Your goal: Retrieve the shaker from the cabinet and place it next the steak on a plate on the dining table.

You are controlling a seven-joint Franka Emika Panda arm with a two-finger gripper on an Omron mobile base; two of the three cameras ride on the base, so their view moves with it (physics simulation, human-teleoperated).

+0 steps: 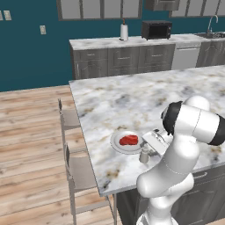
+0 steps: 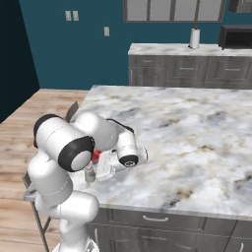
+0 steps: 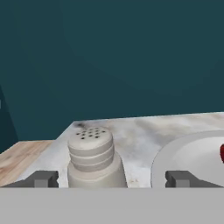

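Shaker (image 3: 92,157) upright on bench (image 1: 132,101) just beside plate (image 1: 118,143) with steak (image 1: 128,140), hand (image 3: 111,179) fingers spread clear; placing looks done, next likely a straight withdrawal without tipping it.

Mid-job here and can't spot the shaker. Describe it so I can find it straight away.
Start at the big marble dining table and go to its near edge, where a white plate holds a red steak. The shaker stands upright on the marble just beside the plate, between the open gripper fingertips. It is small, pale grey, with a holed cap.
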